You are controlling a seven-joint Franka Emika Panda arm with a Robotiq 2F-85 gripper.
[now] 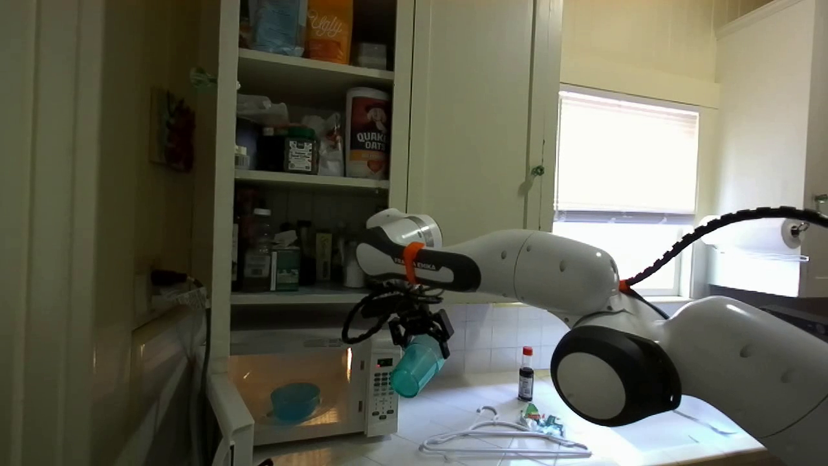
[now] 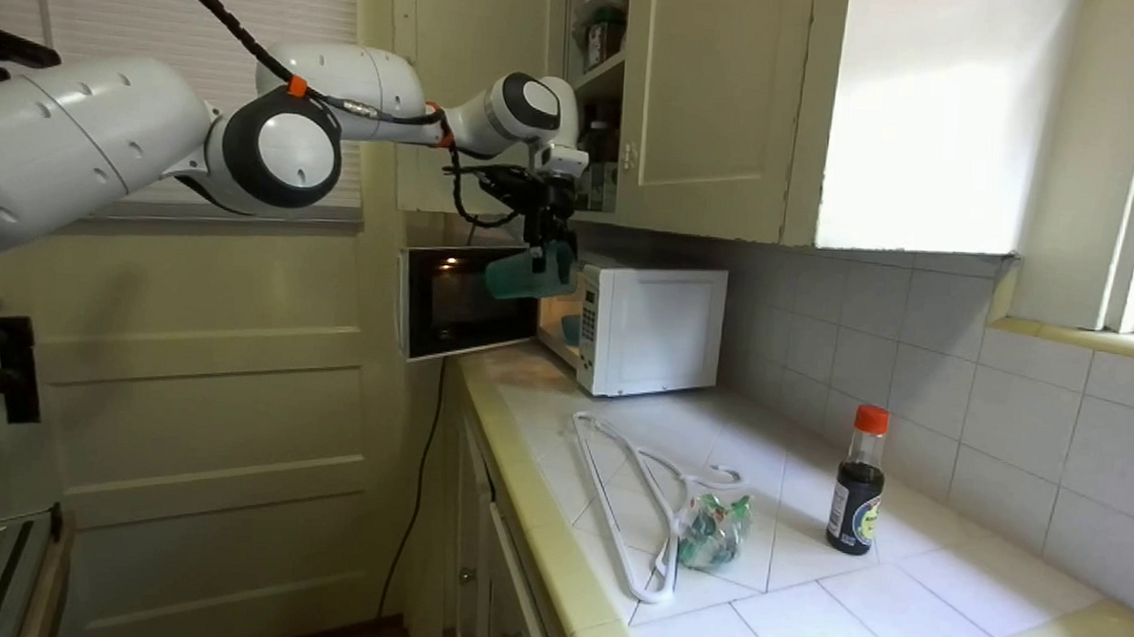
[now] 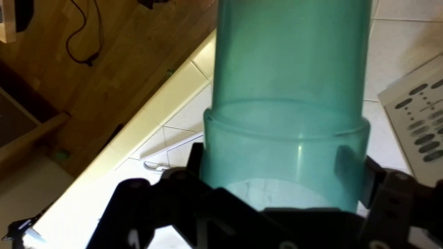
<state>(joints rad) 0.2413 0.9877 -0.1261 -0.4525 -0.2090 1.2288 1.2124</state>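
A translucent teal cup (image 1: 417, 366) hangs tilted in the air, with my gripper (image 1: 422, 340) shut on it. In the wrist view the dark fingers (image 3: 196, 157) press on opposite sides of the cup (image 3: 287, 86), near its wider end. The cup is beside the front of a white microwave (image 1: 381, 414), whose door (image 2: 472, 300) stands open. Inside the lit microwave sits a blue bowl (image 1: 295, 401). In the wrist view the microwave's button panel (image 3: 424, 128) shows at the right, beside the cup.
White hangers (image 1: 504, 443), a crumpled green wrapper (image 2: 714, 531) and a red-capped dark bottle (image 2: 856, 494) are on the tiled counter. Above the microwave is an open cupboard with stocked shelves (image 1: 310, 180). A closed cupboard door (image 1: 475, 129) adjoins it. The counter's yellow edge (image 2: 531, 480) borders the floor side.
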